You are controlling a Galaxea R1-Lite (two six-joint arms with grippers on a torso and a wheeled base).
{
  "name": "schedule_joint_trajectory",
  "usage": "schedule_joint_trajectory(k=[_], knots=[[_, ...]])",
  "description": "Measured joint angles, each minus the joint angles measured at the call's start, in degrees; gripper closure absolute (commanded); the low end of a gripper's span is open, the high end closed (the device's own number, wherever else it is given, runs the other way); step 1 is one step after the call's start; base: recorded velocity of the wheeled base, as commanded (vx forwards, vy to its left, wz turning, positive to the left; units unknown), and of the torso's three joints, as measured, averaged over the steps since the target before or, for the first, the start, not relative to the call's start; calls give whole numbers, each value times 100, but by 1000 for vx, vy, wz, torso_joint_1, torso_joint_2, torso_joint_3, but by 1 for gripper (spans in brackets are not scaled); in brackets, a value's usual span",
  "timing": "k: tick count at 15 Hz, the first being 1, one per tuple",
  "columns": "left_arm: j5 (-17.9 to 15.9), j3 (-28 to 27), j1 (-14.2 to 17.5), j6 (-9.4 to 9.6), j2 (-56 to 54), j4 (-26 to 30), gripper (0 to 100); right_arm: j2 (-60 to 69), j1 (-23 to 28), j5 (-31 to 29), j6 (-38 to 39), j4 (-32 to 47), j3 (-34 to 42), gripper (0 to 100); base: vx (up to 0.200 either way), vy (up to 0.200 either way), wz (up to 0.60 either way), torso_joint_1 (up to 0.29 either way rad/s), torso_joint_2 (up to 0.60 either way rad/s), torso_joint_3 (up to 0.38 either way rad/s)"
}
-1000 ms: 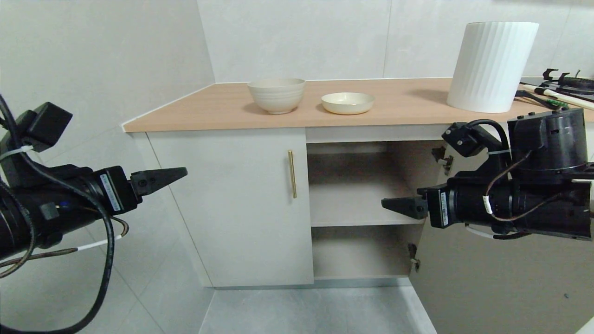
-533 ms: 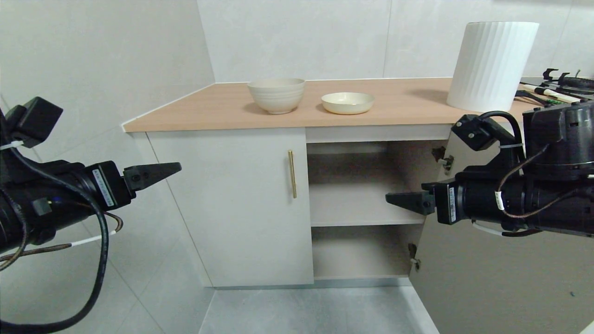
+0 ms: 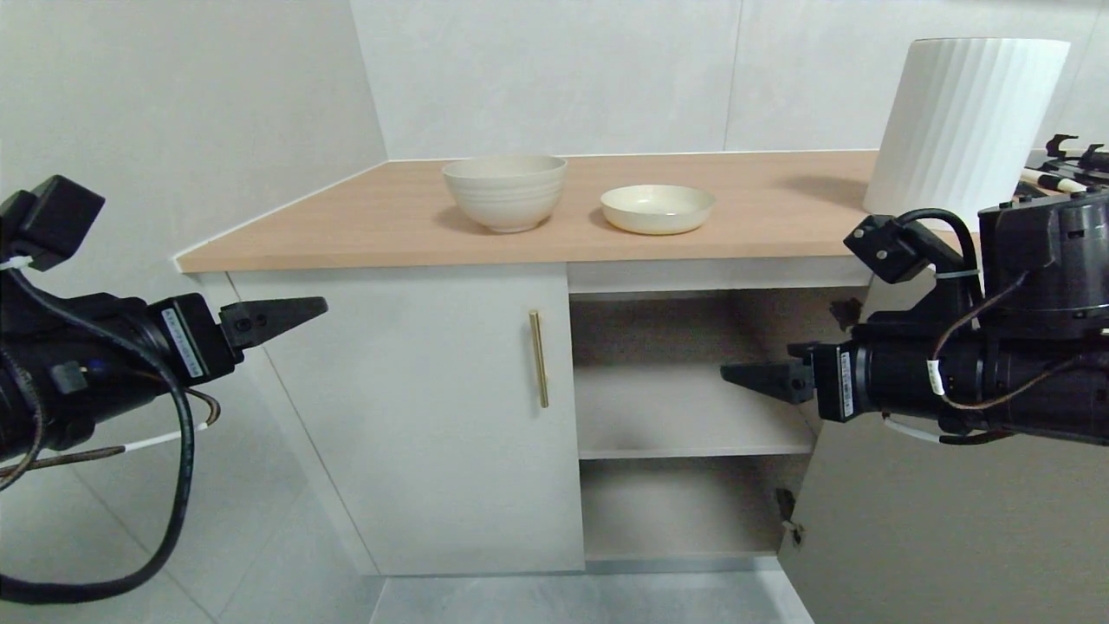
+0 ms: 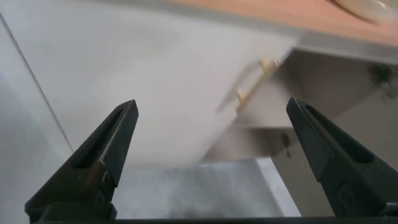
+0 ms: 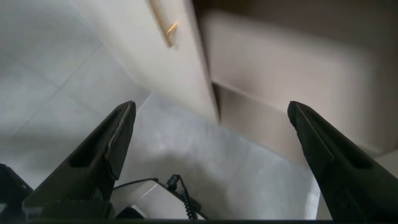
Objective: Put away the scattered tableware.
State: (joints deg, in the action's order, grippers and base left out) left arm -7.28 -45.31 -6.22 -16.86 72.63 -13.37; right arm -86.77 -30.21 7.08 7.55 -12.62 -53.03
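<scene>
A cream ribbed bowl (image 3: 505, 191) and a shallow cream dish (image 3: 658, 208) stand side by side on the wooden countertop (image 3: 364, 225). Below them the cabinet's right half is open, showing two bare shelves (image 3: 684, 416). My left gripper (image 3: 290, 314) hangs at the far left, below counter height and well short of the closed left door (image 3: 416, 416); its fingers (image 4: 102, 158) are spread wide with nothing between them. My right gripper (image 3: 754, 379) hovers in front of the open compartment at upper-shelf height, also open and holding nothing, fingers (image 5: 99, 158) wide apart.
A tall white ribbed canister (image 3: 966, 121) stands at the counter's right. Dark utensils (image 3: 1070, 165) lie behind it. The left door carries a brass handle (image 3: 538, 358). The swung-out right door (image 3: 936, 529) stands under my right arm. Tiled wall on the left, grey floor (image 3: 589, 602) below.
The head camera has moved, so the counter and cabinet appear closer and shifted. Both arms have kept nearly the same pose, grippers still open.
</scene>
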Motion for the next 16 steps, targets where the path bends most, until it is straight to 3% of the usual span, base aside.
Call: schedule_joint_trajectory(k=[6, 8, 16], knots=[[6, 22, 7, 30, 30, -50, 0, -7, 4, 0, 2, 0, 5, 0, 0, 0, 0, 0, 0, 0], [0, 11, 7, 15, 33, -45, 0, -7, 0, 0, 9, 1, 5, 0, 0, 200, 0, 5, 2, 5], [-33, 89, -20, 116, 22, -52, 0, 23, -7, 9, 11, 0, 13, 0, 0, 0, 0, 0, 0, 0]])
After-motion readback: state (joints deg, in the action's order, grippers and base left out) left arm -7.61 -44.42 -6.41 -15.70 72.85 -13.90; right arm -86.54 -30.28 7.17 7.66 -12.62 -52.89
